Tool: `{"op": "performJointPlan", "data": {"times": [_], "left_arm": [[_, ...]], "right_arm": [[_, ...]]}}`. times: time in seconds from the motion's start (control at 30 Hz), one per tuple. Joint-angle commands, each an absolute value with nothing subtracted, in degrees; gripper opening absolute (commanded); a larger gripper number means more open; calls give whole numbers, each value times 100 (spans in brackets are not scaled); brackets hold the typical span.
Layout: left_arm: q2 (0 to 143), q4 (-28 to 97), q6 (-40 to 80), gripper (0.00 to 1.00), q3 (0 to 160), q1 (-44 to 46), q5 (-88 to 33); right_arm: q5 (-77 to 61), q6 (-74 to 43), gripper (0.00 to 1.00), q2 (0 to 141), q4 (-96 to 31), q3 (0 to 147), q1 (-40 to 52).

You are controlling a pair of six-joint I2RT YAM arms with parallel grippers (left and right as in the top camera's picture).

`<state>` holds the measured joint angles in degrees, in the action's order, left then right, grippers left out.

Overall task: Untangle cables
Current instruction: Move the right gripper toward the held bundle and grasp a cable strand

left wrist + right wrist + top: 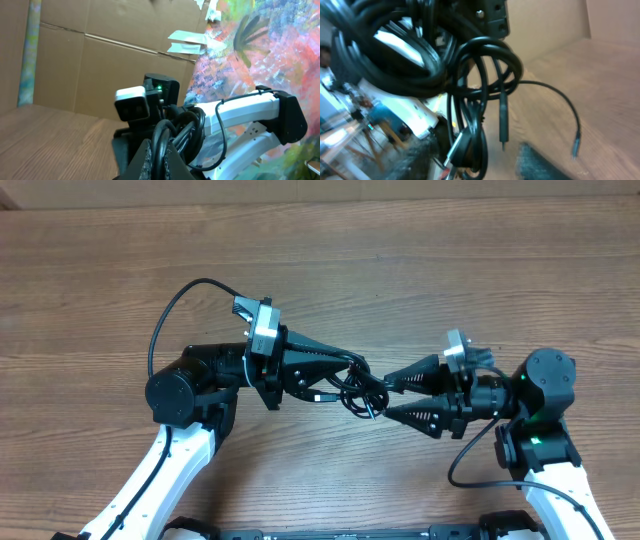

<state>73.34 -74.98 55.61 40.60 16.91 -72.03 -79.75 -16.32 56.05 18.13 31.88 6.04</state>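
The cables (358,387) are a knotted clump of thin black cords, held up between my two grippers at the table's middle. My left gripper (348,372) is shut on a bundle of the cords; in the left wrist view the strands (172,132) rise from between its jaws (162,160). My right gripper (385,397) is open, with a finger on each side of the clump's right end. In the right wrist view the loops (470,80) hang between its fingers (480,162), close to the left one. A plug end (502,125) dangles free, and another cord end (576,145) hangs further right.
The wooden table (330,260) lies all round. Each arm's own thicker black wire loops nearby, one at the left (170,315) and one at the right (460,465). Cardboard walls (100,65) stand beyond the table.
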Motion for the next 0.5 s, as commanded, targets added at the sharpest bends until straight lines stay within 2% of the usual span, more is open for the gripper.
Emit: {"op": "performJointPlan", "data": {"times": [0.0,0.03,0.1,0.37,0.47], "left_arm": [[7236,-7546,5680,4,4132,1732,-7203],[7236,-7546,5680,4,4132,1732,-7201],[7236,-7533,5673,4,4132,1732,-7201],[7345,-7483,5660,4,4132,1734,-7179],[7352,-7483,5660,4,4132,1739,-7144]], "right_arm": [[-7937,-1627,31,5666,1890,3323,639],[-7940,-1629,25,5666,1909,3323,639],[-7959,-1629,22,5664,1933,3323,639],[-7996,-1632,22,5666,1927,3323,650],[-8018,-1632,30,5666,1929,3323,729]]}}
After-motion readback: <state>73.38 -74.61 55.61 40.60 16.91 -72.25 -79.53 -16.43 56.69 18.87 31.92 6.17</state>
